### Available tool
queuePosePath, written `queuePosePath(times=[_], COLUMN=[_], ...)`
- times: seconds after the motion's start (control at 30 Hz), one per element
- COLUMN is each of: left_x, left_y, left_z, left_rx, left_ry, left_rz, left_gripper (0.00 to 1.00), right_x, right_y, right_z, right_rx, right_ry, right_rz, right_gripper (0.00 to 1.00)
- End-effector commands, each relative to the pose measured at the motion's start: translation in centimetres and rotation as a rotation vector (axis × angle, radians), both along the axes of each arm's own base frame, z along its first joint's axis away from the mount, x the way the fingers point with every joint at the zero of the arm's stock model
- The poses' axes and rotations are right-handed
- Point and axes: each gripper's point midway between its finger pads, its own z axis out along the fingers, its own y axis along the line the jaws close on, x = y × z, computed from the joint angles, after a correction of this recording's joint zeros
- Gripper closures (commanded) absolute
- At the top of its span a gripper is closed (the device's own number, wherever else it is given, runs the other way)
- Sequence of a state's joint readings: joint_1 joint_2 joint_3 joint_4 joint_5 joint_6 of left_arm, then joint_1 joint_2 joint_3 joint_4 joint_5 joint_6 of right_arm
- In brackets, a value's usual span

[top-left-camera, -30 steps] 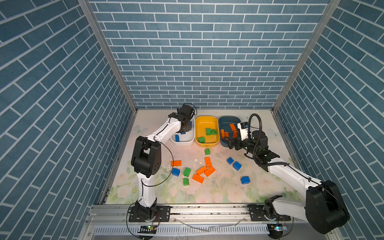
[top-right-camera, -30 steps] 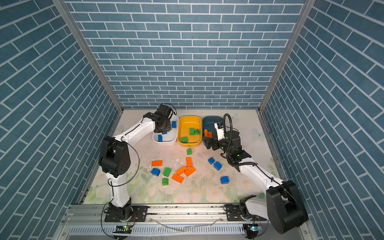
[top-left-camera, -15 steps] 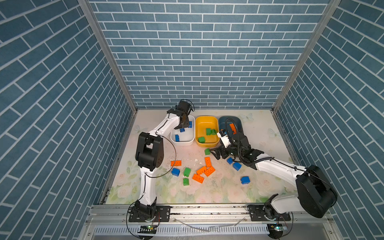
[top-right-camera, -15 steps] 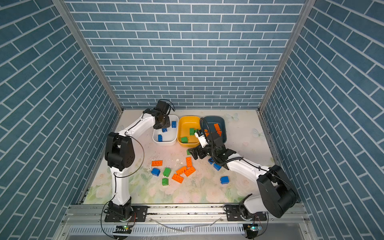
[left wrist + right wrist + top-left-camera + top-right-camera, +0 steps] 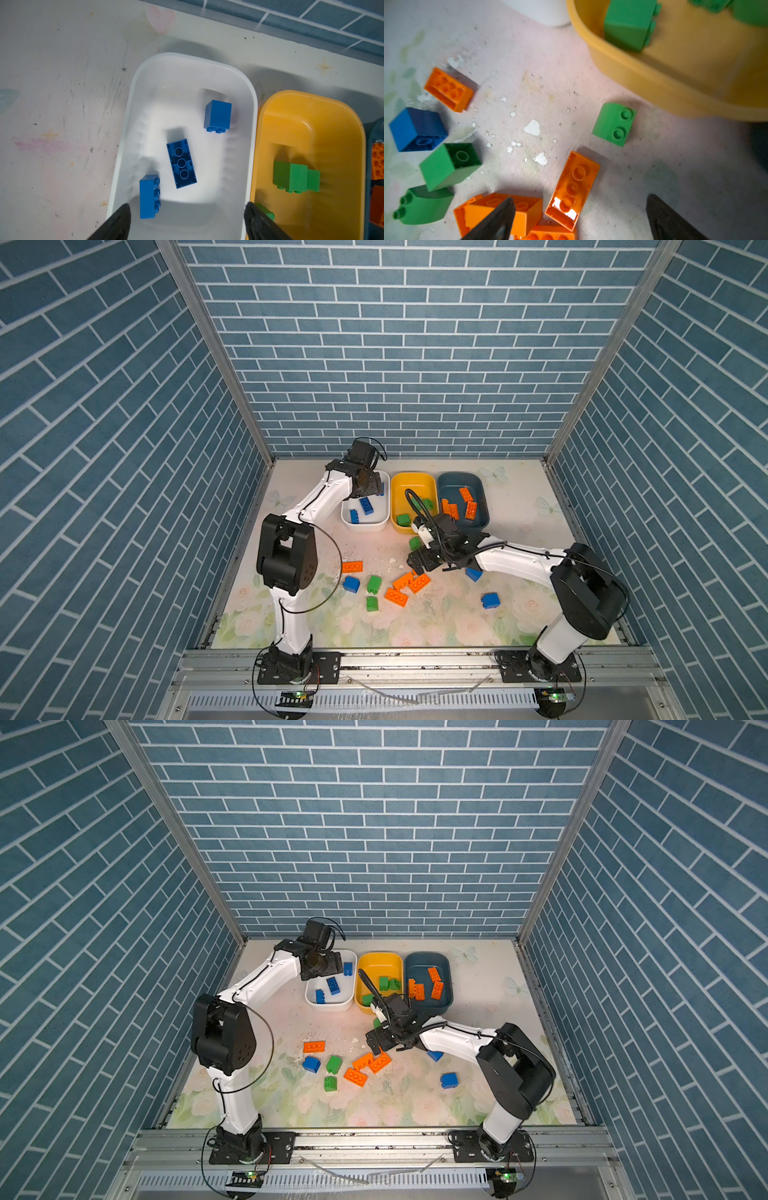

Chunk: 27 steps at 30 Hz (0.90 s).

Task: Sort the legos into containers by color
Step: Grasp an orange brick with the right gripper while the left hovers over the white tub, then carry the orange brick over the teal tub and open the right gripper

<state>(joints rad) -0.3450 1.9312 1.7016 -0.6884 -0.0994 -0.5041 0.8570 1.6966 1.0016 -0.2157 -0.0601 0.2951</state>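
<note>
right gripper [image 5: 417, 565], the nearer one, hung jaws apart and empty over the mid-worktop pile, upturned orange lego [image 5: 572, 191] just ahead between its fingers, long axis square to the closing line; left gripper [image 5: 187, 205] spread empty over white tub [image 5: 187, 56].

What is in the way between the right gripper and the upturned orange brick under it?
Nothing visible. The right gripper hangs open above the upturned orange brick, with only air between them. A neighbouring orange brick lies close beside it, beneath one side of the gripper, and might get bumped on the way down.
</note>
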Motion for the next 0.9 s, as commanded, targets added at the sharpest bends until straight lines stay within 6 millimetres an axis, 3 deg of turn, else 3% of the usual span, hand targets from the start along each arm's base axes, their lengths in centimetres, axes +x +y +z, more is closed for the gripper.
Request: queuePosePath(times=[0.0, 0.13, 0.5, 0.77, 0.87], left_x=[-0.5, -1.0, -1.4, -1.5, -1.6], left_y=[0.3, 0.8, 1.4, 1.5, 1.5], left_z=[0.4, 0.0, -1.5, -2.2, -2.3], left_rx=[-0.01, 0.0, -0.009, -0.008, -0.01], left_ry=[-0.011, 0.003, 0.034, 0.048, 0.052], left_rz=[-0.001, 0.01, 0.035, 0.039, 0.041], left_gripper=[0.12, 0.11, 0.11, 0.1, 0.1], right_x=[0.4, 0.5, -1.3, -1.4, -1.3], right_y=[-0.3, -0.4, -0.2, -0.8, -0.9], right_z=[-0.6, -1.8, -4.0, -4.1, -3.8], right_rx=[-0.082, -0.121, -0.265, -0.298, -0.296], right_ry=[0.036, 0.075, 0.125, 0.1, 0.082], right_rz=[-0.1, -0.167, -0.105, -0.096, -0.084], right_gripper=[0.03, 0.11, 0.37, 0.55, 0.58])
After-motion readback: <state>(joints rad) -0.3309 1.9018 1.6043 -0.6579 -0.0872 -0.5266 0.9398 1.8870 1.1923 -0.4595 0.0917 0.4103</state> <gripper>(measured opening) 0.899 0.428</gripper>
